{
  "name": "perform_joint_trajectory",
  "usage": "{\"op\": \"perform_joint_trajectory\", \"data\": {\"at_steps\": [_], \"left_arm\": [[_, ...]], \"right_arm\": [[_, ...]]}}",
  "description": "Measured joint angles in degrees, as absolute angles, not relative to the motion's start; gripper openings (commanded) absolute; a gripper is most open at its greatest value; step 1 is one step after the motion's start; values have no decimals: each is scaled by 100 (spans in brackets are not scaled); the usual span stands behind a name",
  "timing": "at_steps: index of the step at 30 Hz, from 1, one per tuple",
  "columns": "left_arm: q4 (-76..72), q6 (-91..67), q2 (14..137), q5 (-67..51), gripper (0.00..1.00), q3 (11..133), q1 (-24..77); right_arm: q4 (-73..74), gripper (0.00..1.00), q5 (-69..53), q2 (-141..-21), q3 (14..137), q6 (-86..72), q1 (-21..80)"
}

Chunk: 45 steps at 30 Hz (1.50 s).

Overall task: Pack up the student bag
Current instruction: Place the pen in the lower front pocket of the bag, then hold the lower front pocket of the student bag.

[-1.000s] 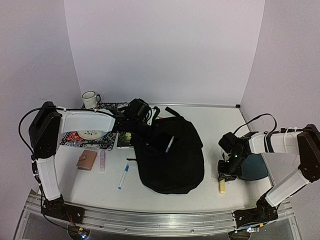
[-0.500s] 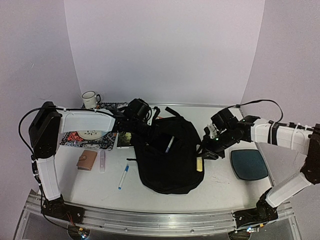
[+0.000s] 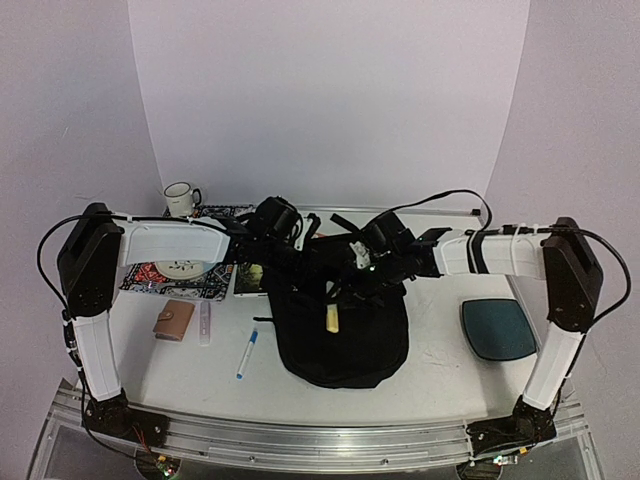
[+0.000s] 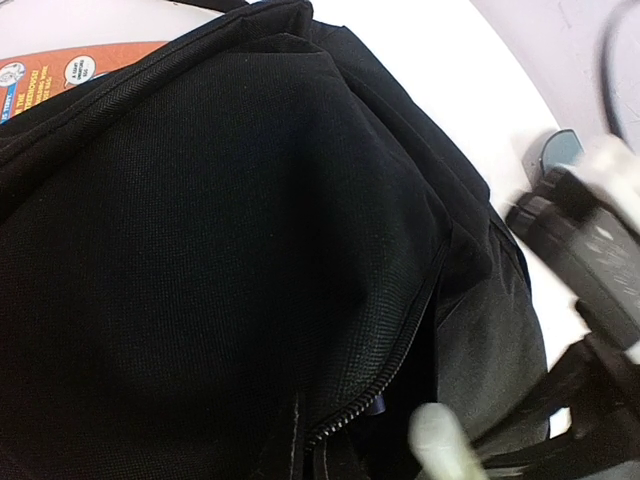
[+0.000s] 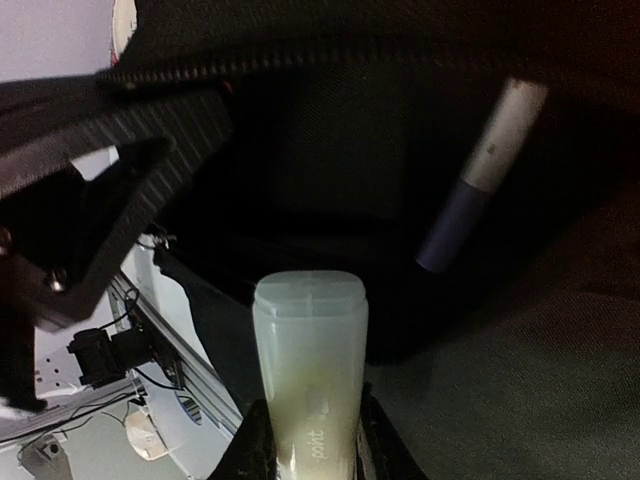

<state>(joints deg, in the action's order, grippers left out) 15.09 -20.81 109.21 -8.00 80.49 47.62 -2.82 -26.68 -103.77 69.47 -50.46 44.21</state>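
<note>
The student bag [image 3: 350, 340], a large black backpack, lies in the middle of the table. My left gripper [image 3: 298, 260] sits at its upper left edge, shut on the fabric and holding the opening up; its fingers do not show in the left wrist view, which shows bag fabric [image 4: 200, 220], zipper and my right gripper. My right gripper [image 3: 345, 294] is shut on a pale yellow marker [image 3: 331, 318] above the opening. In the right wrist view the marker [image 5: 308, 360] stands between my fingers [image 5: 250, 445], pointing into the dark opening [image 5: 330, 170]. A white and purple pen [image 5: 480, 180] lies inside.
A dark-teal pad [image 3: 498, 328] lies at the right. Left of the bag are a blue pen [image 3: 246, 353], a white tube [image 3: 205, 322], a brown wallet [image 3: 174, 320], a patterned book [image 3: 175, 275] and a white mug [image 3: 181, 198].
My right gripper carried the pale marker from the table beside the teal pad leftward, across the bag, to its opening. The left arm has not moved.
</note>
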Motion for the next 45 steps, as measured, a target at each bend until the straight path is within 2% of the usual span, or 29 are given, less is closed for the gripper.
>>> {"op": "perform_joint_trajectory", "data": {"at_steps": [9,15,24,32,39,45], "left_arm": [[1509,-2083,10912,-936,0,8046,4759],[1511,-2084,10826,-1016,0,7959,4757],[1498,-2080,10796,-1027,0,7937,4753],[1500,-1983,10796,-930,0,7937,4753],[1542,-1877,10796,-850,0,7937,4753],[1618,-1740,10796,-797,0,7937,4751]], "right_arm": [[-856,0,-2395,-10847,7203,-5739,4345],[-1307,1,-1787,-10866,7192,-6402,4157],[-1515,38,-1262,-11197,7312,-6749,4125],[-1497,54,-1112,-11207,7297,-6603,4130],[-1372,57,-1158,-10763,7075,-5854,4115],[-1225,64,-1288,-10274,6837,-4531,4093]]}}
